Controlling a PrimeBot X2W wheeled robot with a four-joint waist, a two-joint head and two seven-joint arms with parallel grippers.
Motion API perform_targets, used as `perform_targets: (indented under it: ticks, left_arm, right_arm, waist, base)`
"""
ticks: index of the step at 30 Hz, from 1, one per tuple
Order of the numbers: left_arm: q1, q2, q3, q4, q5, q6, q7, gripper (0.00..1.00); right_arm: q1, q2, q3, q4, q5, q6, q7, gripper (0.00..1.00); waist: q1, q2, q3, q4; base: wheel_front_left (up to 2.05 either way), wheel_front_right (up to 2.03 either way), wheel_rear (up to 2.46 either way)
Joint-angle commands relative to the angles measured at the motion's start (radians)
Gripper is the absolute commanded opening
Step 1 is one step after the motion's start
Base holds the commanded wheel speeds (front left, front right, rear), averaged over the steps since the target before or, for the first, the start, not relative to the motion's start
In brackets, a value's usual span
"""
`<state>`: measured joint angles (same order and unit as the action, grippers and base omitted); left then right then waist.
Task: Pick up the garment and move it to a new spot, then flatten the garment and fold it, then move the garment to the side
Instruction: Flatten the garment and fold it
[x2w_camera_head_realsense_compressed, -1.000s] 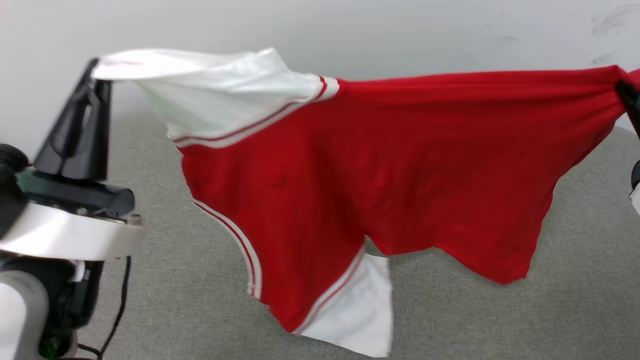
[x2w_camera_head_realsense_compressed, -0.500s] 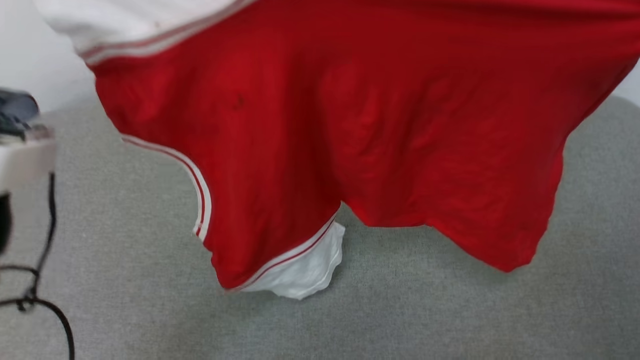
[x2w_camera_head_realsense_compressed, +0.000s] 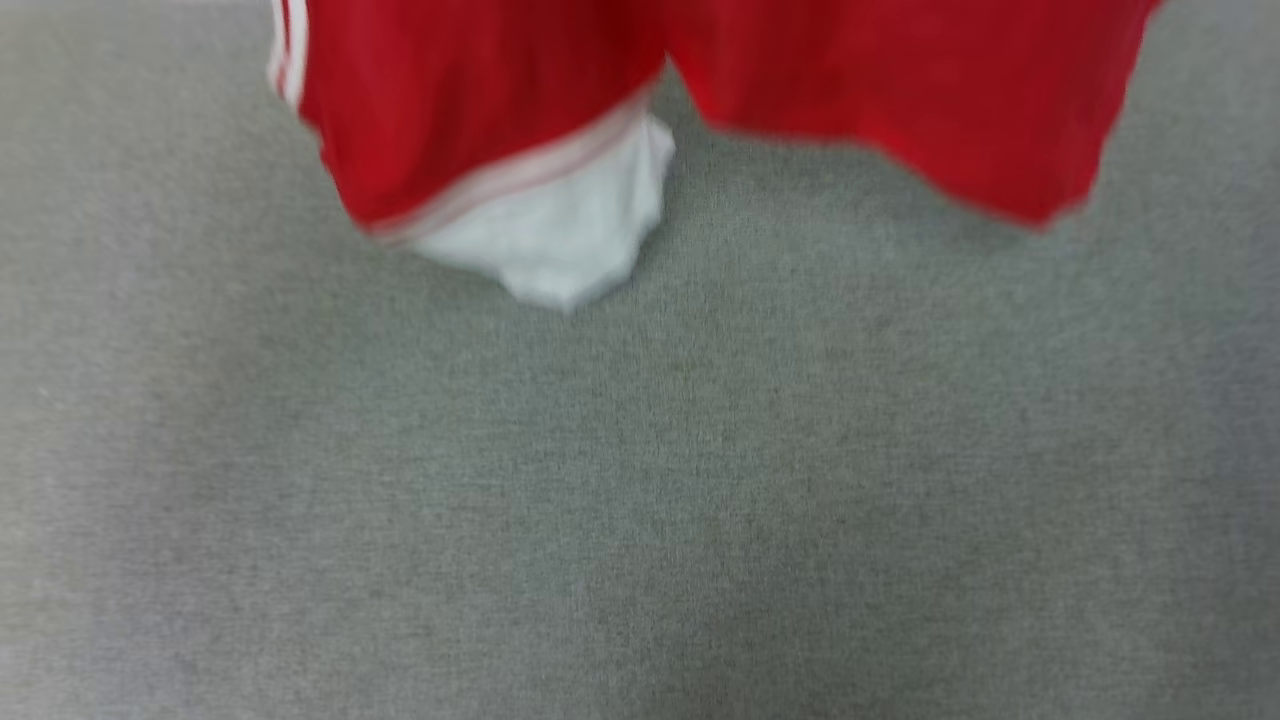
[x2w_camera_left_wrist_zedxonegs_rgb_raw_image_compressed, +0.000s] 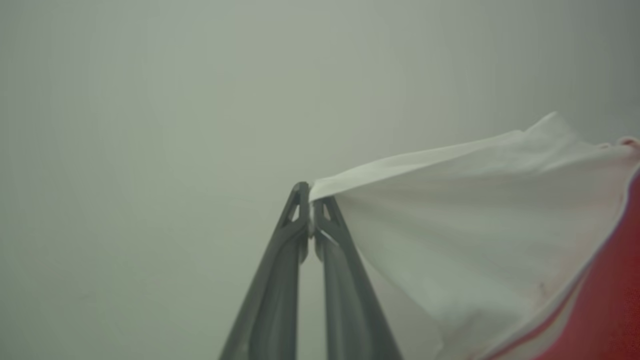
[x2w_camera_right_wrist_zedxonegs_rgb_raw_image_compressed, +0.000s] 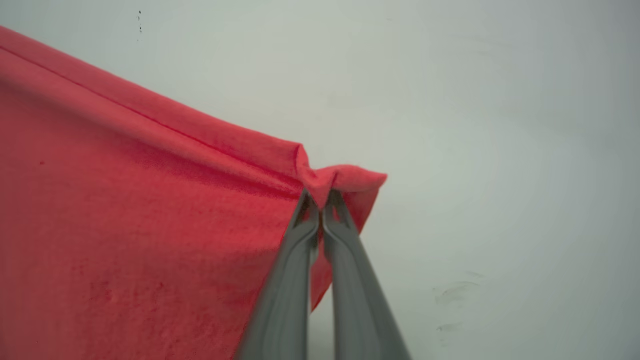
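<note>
Hanging in the air over the far part of the grey surface (x2w_camera_head_realsense_compressed: 640, 500), the garment (x2w_camera_head_realsense_compressed: 480, 110) is spread sideways, its long axis running from one gripper to the other. Its red body drapes downward, and the lower white sleeve (x2w_camera_head_realsense_compressed: 560, 230) bunches at or just above the surface; blur hides which. The left gripper (x2w_camera_left_wrist_zedxonegs_rgb_raw_image_compressed: 312, 200) is pinched tight on the tip of the other sleeve, cloth falling away to its right. The right gripper (x2w_camera_right_wrist_zedxonegs_rgb_raw_image_compressed: 320, 197) is clamped on a red corner, cloth falling to its left. The right arm is nearer the surface, but the garment lies between and below both, so laying it flat likely calls for a descent together.
</note>
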<state>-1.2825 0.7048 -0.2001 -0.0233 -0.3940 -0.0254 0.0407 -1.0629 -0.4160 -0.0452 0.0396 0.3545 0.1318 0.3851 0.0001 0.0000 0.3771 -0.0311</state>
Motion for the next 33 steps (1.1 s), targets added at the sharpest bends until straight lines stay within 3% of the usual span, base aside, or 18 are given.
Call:
perform_targets:
  ticks: [1, 11, 17, 25, 33]
  left_arm:
    - [-0.059, -0.008, -0.007, 0.043, 0.016, -0.006, -0.012, 0.0]
    - [-0.507, -0.088, -0.098, 0.463, 0.133, -0.049, -0.146, 0.0]
    - [-0.639, -0.151, -0.13, 0.646, 0.17, -0.03, -0.242, 0.0]
    - [-0.522, -0.241, -0.15, 0.738, 0.149, -0.046, -0.305, 0.0]
    - [-0.152, -0.299, -0.114, 0.6, 0.125, -0.051, -0.306, 0.0]
  right_arm:
    - [-0.053, -0.004, 0.006, 0.04, -0.021, -0.002, -0.022, 0.0]
    - [-0.463, 0.038, 0.079, 0.437, -0.136, -0.002, -0.216, 0.0]
    - [-0.603, 0.091, 0.06, 0.64, -0.197, -0.002, -0.33, 0.0]
    - [-0.554, 0.148, 0.082, 0.832, -0.229, -0.002, -0.46, 0.0]
    - [-0.35, 0.171, 0.139, 0.973, -0.222, -0.002, -0.555, 0.0]
  waist:
    - [-0.0001, 0.0, 0.091, -0.004]
    - [-0.0001, 0.0, 0.245, -0.012]
    - [-0.0001, 0.0, 0.303, -0.006]
    - [-0.0001, 0.0, 0.296, 0.019]
    - [-0.0001, 0.0, 0.179, 0.03]
  base:
    - [0.0, 0.0, 0.0]
    - [0.0, 0.0, 0.0]
    - [0.0, 0.0, 0.0]
    - [0.0, 0.0, 0.0]
    - [0.0, 0.0, 0.0]
